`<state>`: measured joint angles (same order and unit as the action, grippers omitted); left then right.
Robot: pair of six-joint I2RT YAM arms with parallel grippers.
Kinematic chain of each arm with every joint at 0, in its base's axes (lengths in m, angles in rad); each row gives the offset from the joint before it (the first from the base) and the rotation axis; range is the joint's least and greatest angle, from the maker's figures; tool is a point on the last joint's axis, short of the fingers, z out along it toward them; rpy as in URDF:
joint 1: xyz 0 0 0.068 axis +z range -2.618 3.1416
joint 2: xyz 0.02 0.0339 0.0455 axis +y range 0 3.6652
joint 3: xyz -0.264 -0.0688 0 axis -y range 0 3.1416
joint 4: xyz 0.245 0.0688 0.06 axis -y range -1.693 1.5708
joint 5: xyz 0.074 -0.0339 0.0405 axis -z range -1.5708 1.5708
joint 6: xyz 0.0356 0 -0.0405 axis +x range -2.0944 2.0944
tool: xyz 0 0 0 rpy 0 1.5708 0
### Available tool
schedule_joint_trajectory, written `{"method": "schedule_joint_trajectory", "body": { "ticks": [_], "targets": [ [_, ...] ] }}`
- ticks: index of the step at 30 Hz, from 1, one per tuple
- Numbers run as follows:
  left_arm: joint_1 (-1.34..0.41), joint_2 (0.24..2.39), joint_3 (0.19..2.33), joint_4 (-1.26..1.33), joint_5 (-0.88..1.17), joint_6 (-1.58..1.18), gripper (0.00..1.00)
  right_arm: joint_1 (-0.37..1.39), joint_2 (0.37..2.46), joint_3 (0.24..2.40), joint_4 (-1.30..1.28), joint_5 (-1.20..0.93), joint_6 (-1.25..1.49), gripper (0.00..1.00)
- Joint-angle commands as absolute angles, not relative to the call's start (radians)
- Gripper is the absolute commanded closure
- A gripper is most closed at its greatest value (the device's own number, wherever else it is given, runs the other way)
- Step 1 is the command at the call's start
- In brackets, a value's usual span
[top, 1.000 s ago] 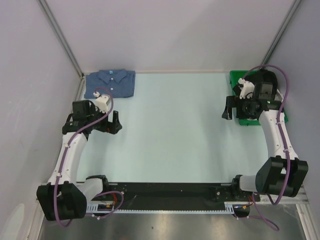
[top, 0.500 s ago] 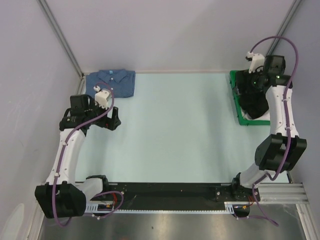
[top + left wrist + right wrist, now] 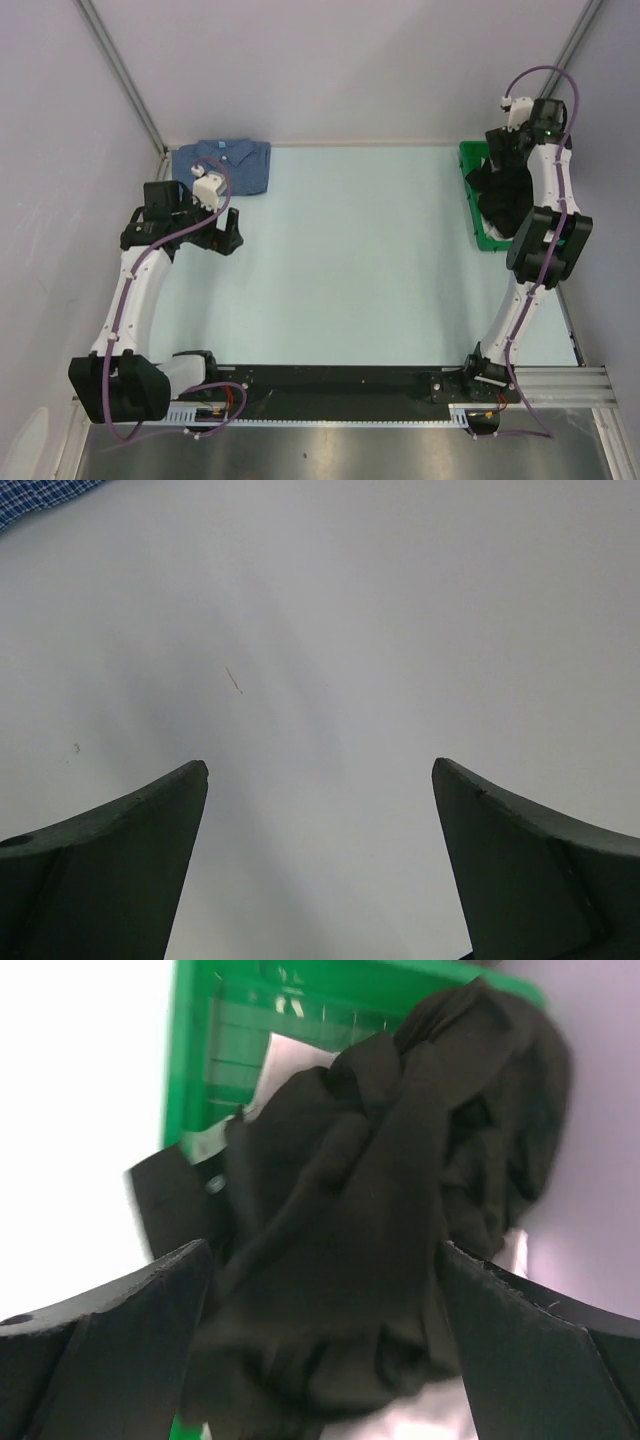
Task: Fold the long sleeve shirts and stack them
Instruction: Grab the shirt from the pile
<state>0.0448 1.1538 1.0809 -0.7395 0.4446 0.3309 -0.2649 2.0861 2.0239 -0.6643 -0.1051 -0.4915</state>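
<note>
Desk: pale mint, smooth flat table top (image 3: pixel 340 250).
Crate: green plastic bin (image 3: pixel 468 170), far right corner.
Black shirt: large soft black cloth shirt (image 3: pixel 400 1210), crumpled heap in the crate, lying roughly near-to-far.
Blue shirt: denim-like blue folded shirt (image 3: pixel 235 165), far left corner, long axis along the far edge, collar toward it.
Left gripper (image 3: pixel 320 770): spread wide, empty, over bare desk.
Right gripper (image 3: pixel 325 1245): spread wide above the black shirt, grasping nothing.

A: Is it bright?
B: Yes. From the top, soft even light falls on the table (image 3: pixel 340 250), with faint shadows.
A: And up close?
B: The left wrist view is washed out, with a grey shadow from eleven o'clock to six. The right wrist view is blurry; the black shirt (image 3: pixel 380 1210) is fuzzy, with white glare at nine o'clock.
</note>
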Motion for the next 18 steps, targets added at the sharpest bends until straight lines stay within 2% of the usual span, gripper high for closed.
{"method": "schedule_joint_trajectory", "body": {
  "ticks": [1,3,4,6,7,9,10,11,15,18],
  "targets": [
    [0.037,1.120,1.092,-0.753,0.405,0.367,0.01,-0.245,2.164,2.088,-0.626,-0.048,-0.543,0.00],
    [0.037,1.112,1.091,-0.759,0.387,0.365,0.00,-0.235,2.186,2.074,-0.626,-0.037,-0.555,0.00],
    [0.037,1.109,1.091,-0.759,0.385,0.362,0.00,-0.227,2.209,2.065,-0.621,-0.016,-0.570,0.04],
    [0.037,1.109,1.100,-0.778,0.390,0.357,0.01,-0.225,2.224,2.066,-0.630,-0.017,-0.578,0.20],
    [0.037,1.108,1.101,-0.782,0.397,0.354,0.01,-0.227,2.221,2.069,-0.637,-0.040,-0.581,0.39],
    [0.037,1.106,1.108,-0.788,0.403,0.344,0.01,-0.229,2.203,2.080,-0.662,-0.066,-0.577,0.66],
    [0.037,1.106,1.109,-0.787,0.413,0.339,0.00,-0.230,2.194,2.113,-0.679,-0.099,-0.571,0.96],
    [0.037,1.106,1.111,-0.788,0.419,0.331,0.01,-0.232,2.172,2.140,-0.696,-0.115,-0.552,1.00],
    [0.037,1.134,1.152,-0.782,0.437,0.299,0.01,-0.245,2.102,2.354,-0.840,-0.239,-0.465,1.00],
    [0.037,1.153,1.190,-0.766,0.440,0.262,0.01,-0.236,1.998,2.465,-0.856,-0.359,-0.378,1.00]
  ]
}}
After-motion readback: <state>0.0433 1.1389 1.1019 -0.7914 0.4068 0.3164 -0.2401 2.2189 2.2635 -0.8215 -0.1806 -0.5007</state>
